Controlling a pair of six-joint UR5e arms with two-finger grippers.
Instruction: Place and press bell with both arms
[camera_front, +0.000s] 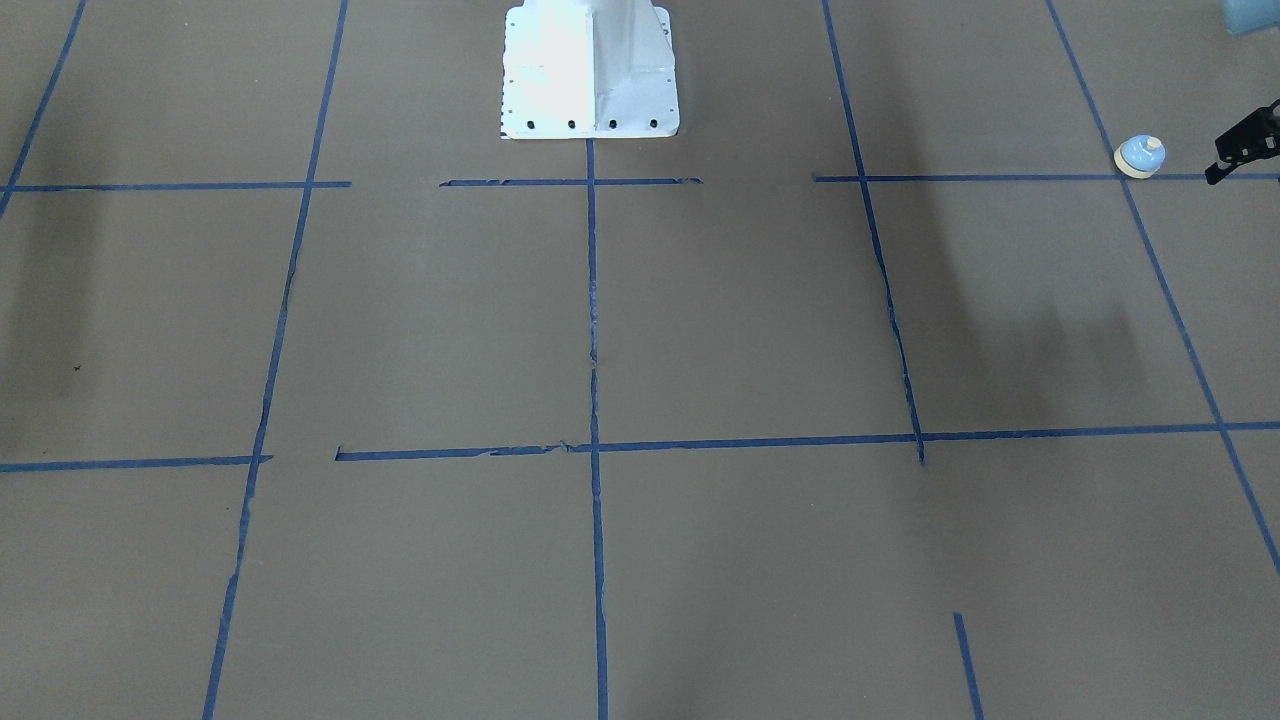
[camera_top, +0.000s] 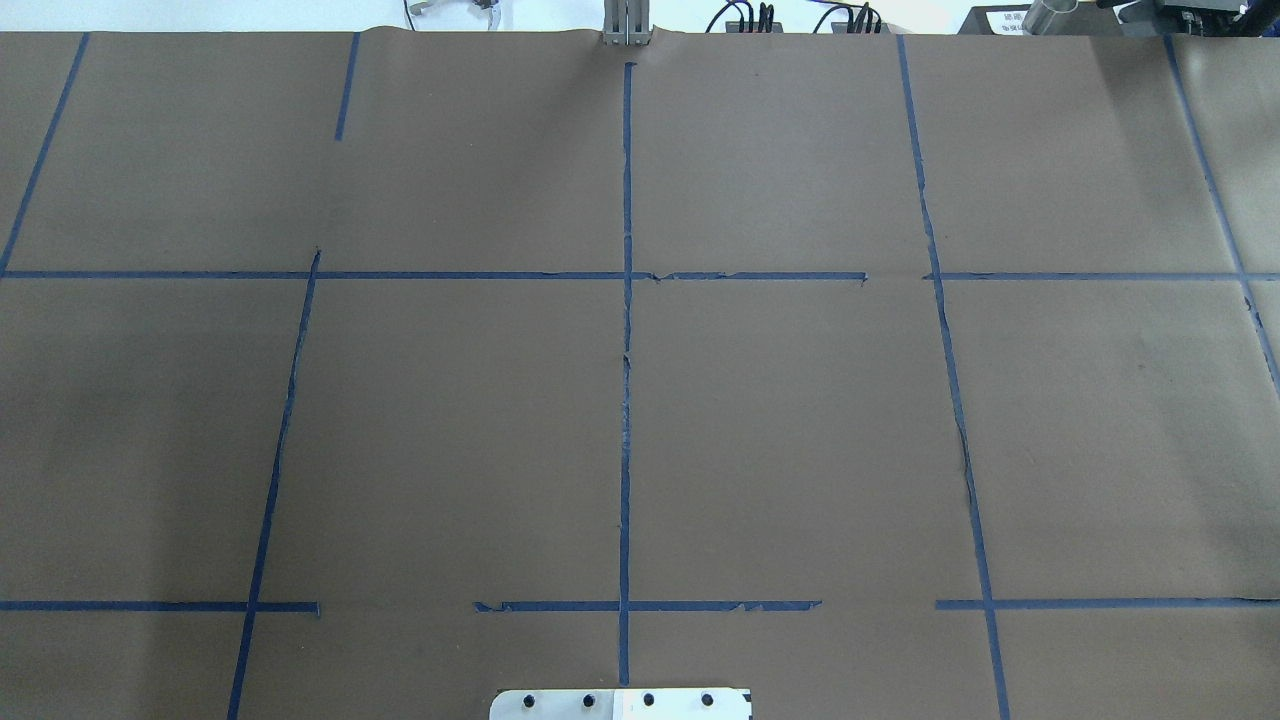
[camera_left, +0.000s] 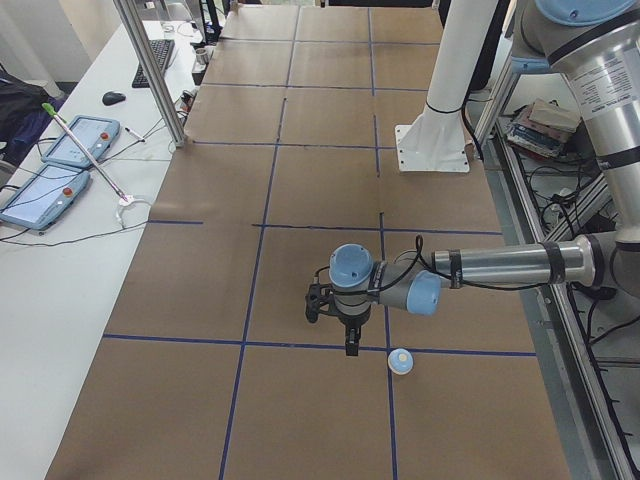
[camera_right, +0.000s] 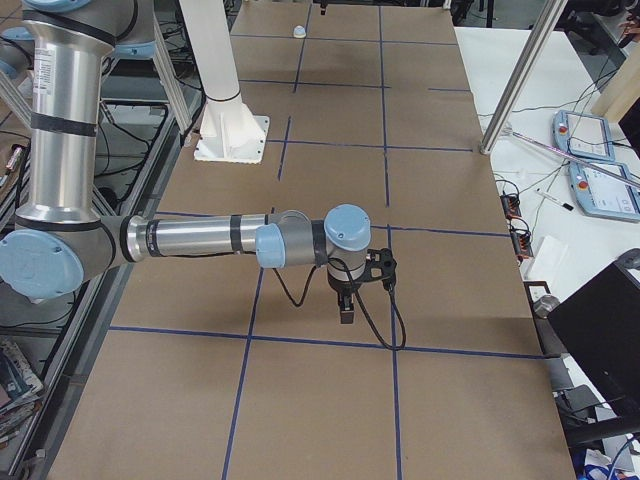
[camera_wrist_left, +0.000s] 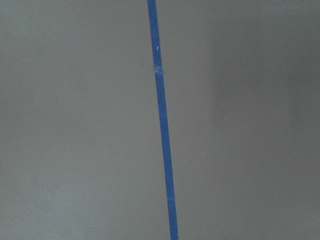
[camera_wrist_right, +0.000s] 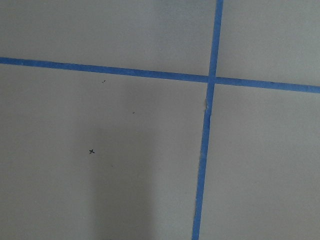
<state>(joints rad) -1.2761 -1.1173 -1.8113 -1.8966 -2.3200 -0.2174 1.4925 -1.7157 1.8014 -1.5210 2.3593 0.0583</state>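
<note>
The bell is small and light blue, with a cream base and button. It stands upright on the brown table by a blue tape crossing, at the far right of the front-facing view. It also shows in the left view and, tiny, in the right view. My left gripper points down, a little to the side of the bell and apart from it. Only a black part of it shows at the front-facing view's edge, so I cannot tell whether it is open. My right gripper hangs over the table's other end, state unclear. Both wrist views show only paper and tape.
The white pedestal base stands at the table's robot side, between the arms. Blue tape lines grid the brown paper. A side table with teach pendants and a metal post lies along the far side.
</note>
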